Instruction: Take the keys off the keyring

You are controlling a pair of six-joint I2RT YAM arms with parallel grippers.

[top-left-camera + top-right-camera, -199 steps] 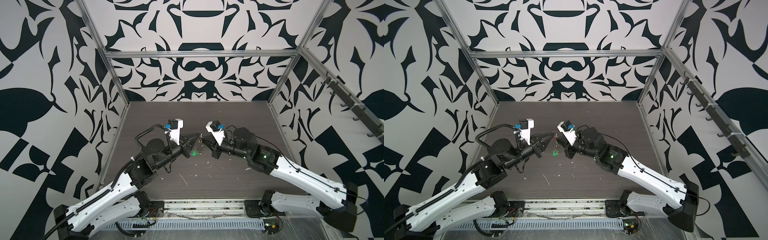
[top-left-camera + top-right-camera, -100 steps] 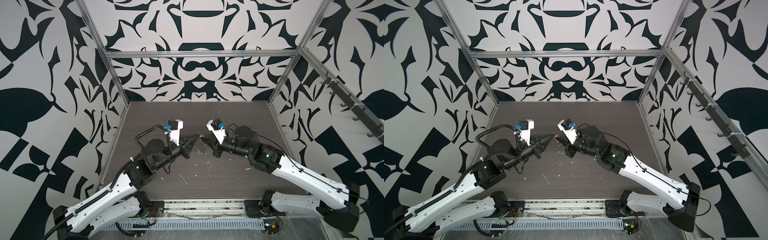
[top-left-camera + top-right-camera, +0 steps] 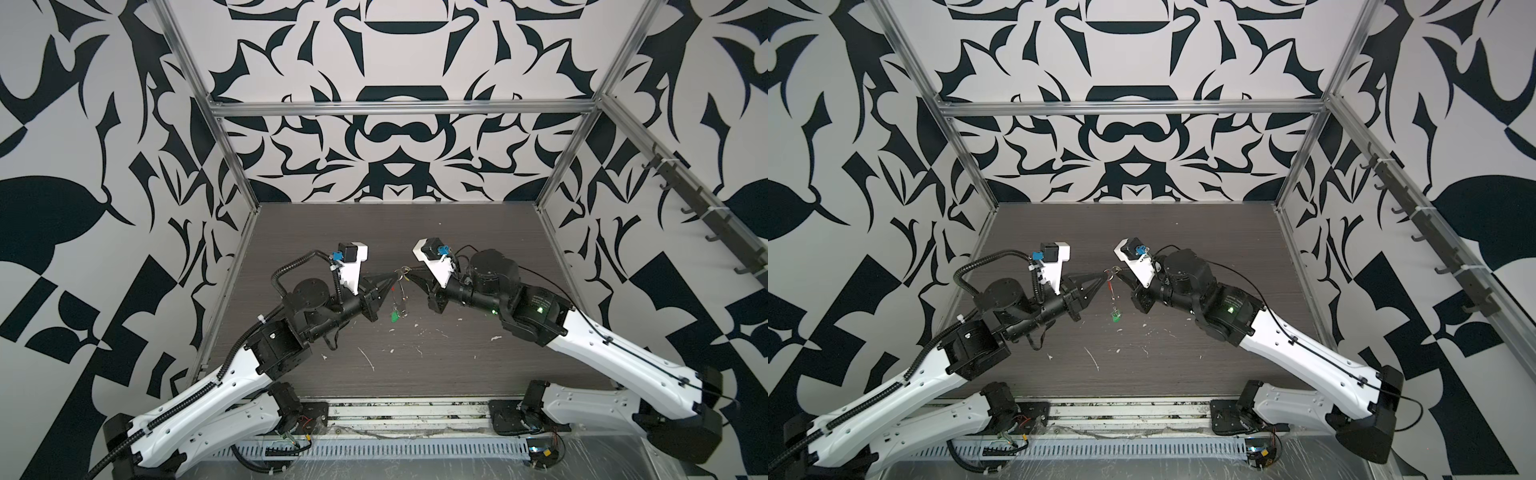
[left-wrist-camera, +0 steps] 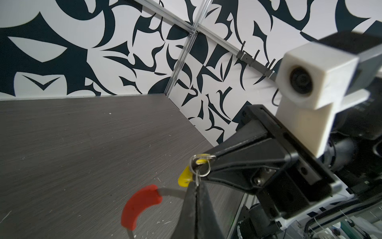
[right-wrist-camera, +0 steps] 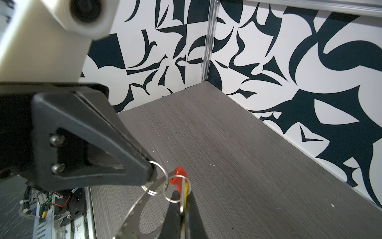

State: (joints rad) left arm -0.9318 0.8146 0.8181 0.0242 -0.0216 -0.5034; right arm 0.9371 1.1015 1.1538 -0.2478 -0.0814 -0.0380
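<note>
The keyring [image 4: 140, 204], a thin silver loop with a red sleeve, hangs upright in the air. The yellow key [image 4: 184, 178] sits at its top; the green key [image 3: 1115, 318] dangles lowest.

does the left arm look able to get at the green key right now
Probably not yet: the left gripper is shut on the keyring. The green key dangles free below it, nothing in the way, but it must let go first.

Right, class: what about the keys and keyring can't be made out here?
- Green key: tiny in both top views, outside both wrist views.
- Yellow key: blade hidden inside the shut right gripper, right wrist view.
- Keyring: lower arc cut off at the edge, both wrist views.
</note>
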